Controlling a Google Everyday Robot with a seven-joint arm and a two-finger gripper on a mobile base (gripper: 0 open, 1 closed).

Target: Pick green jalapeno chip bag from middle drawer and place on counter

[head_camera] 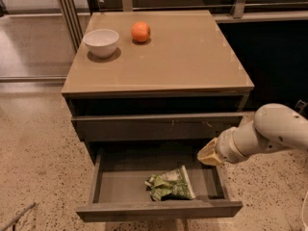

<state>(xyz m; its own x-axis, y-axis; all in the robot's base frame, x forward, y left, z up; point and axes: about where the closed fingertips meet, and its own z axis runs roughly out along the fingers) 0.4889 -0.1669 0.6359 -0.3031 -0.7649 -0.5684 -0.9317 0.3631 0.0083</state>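
Green jalapeno chip bag (171,184) on middle drawer (120,184) floor, below-left of tool (208,153), apart; tool state: cannot tell.

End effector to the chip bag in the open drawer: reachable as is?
Probably yes. The middle drawer is pulled out, the green jalapeno chip bag lies uncovered on its floor, and the end effector hangs above its right side, nothing between.

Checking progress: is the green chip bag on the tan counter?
No, the crumpled green foil bag lies in the open grey drawer, the claw above its right side.
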